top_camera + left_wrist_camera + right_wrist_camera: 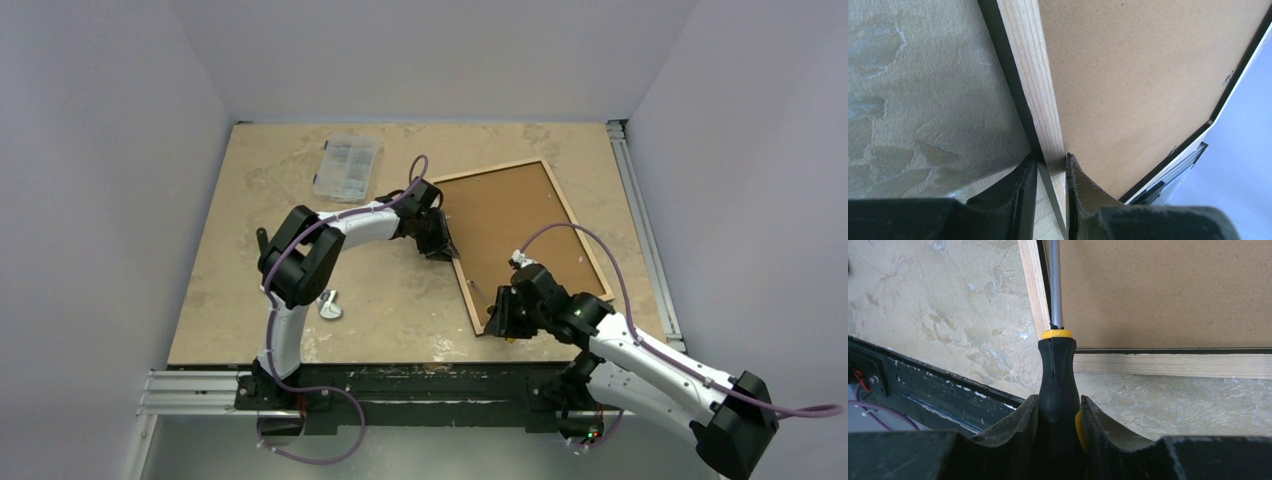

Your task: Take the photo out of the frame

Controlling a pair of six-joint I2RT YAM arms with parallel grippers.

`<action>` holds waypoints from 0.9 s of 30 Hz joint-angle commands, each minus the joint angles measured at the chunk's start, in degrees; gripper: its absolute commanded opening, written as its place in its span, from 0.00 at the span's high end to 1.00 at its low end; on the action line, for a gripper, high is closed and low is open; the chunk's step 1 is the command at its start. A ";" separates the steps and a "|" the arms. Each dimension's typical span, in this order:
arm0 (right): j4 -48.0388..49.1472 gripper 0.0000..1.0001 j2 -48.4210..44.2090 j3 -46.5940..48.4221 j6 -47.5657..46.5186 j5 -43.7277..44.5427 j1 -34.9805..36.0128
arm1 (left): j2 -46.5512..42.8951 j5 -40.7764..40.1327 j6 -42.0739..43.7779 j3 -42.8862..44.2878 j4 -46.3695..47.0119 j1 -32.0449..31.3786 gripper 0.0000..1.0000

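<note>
Black frame (pixel 519 237) lies backing-up on the far right of the surface (pixel 260 200), left tool (pixel 1052 175) clamped on its pale wooden edge, right tool (pixel 1058 412) gripping a screwdriver (pixel 1058 375), shaft along the backing's edge.

My left arm (pixel 355 225) rises from its base toward 12 o'clock, bends at the elbow, then reaches toward 2 o'clock. My left end effector (pixel 1052 160) pinches the frame (pixel 1030 75) rim, one finger on each side. My right arm (pixel 640 365) stretches toward 10 o'clock. My right end effector (pixel 1058 402) clamps a screwdriver (pixel 1058 370) by the handle.
</note>
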 commanded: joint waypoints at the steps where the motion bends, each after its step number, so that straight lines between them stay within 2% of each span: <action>1: 0.59 1.00 -0.50 0.68 -0.57 -1.95 0.40 | 2.73 -0.22 1.46 -1.60 0.92 -0.24 1.00; 8: -1.60 1.00 -1.64 0.52 -1.69 -3.84 0.42 | 3.02 -0.19 1.59 -1.59 1.08 -0.20 1.00; 15: 1.48 1.00 0.88 0.10 -2.01 -4.98 0.37 | 2.58 -0.13 1.51 -2.54 1.46 -0.19 1.00; 27: 5.95 1.00 3.17 -0.44 -0.62 0.63 0.41 | 2.30 0.47 0.94 -3.41 2.21 -0.59 1.00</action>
